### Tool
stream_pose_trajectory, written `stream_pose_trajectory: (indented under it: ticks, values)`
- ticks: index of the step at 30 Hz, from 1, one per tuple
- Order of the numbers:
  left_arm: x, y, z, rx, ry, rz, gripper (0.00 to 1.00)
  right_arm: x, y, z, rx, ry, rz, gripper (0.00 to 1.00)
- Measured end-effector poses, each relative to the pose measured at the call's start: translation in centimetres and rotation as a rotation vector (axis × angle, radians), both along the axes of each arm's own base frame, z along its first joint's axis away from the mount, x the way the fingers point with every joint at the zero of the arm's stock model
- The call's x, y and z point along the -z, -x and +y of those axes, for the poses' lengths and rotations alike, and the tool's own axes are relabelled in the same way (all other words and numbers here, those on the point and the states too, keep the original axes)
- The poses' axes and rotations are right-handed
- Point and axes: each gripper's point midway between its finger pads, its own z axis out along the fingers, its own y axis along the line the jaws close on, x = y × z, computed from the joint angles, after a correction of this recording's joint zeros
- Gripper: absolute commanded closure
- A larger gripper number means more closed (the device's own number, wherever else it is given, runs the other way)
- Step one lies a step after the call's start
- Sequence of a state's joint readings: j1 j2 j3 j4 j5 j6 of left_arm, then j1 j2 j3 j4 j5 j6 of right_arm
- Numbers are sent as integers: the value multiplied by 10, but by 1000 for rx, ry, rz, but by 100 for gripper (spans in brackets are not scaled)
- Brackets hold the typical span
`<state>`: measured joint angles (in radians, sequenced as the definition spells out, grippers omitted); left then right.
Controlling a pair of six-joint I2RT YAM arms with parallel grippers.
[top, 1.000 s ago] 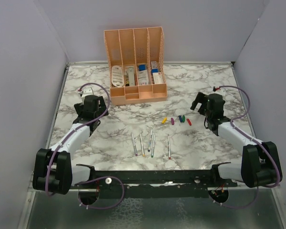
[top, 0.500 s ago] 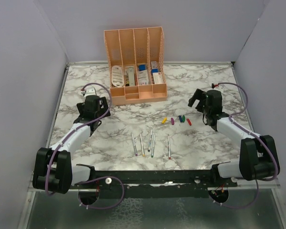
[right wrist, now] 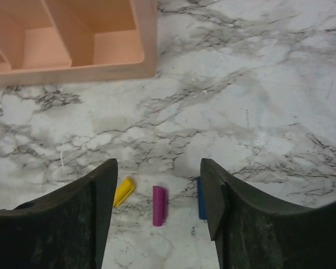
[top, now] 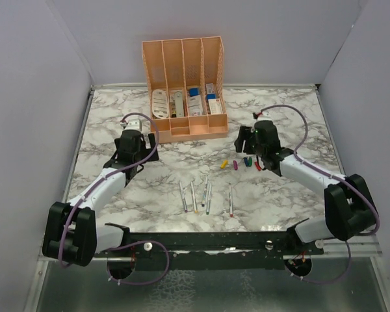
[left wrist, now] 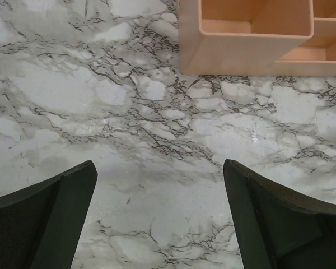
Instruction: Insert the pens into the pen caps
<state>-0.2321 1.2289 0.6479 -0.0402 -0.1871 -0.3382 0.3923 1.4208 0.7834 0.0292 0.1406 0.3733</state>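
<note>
The left arm [top: 97,188] was seen stretched from the lower left corner of the top view up towards the centre, its wrist bent over the table [top: 117,104] just left of the organiser [top: 182,91]. The left gripper [left wrist: 159,165] was held wide apart over bare marble, with nothing between its fingers [left wrist: 56,213] and nothing touched; the organiser's corner was shown at the upper right of the left wrist view.

The right arm [top: 312,175] was seen reaching from the lower right towards the centre, its wrist poised above the caps [top: 240,164]. The right gripper [right wrist: 157,162] was spread moderately and held nothing. In the right wrist view, the yellow cap [right wrist: 124,191], the purple cap [right wrist: 159,205] and the blue cap [right wrist: 201,197] were framed low between the fingers, lying on the marble; whether they were touched cannot be told.

The pens [top: 205,195] were laid roughly parallel below the centre of the top view, apart from the caps and from both grippers.
</note>
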Motion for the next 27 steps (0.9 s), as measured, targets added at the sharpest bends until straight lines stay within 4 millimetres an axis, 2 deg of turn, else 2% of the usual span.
stream_pose_trajectory:
  ticks: [4,8,14,20,23,27]
  values:
    - [-6,4,-4,18,8,6,1,-4,11,38,-96,7,15,54]
    - [-13,11,-6,29,11,3,1,-4,23,67,-166,23,43,58]
    - [-27,26,-12,26,55,-29,1,1,47,107,-274,46,96,59]
    - [-17,50,-2,-60,105,-23,1,4,76,165,-422,80,138,59]
    - [-19,55,2,-92,118,-41,1,6,91,190,-491,95,165,59]
    - [-26,54,5,-105,120,-71,1,13,107,212,-557,112,204,59]
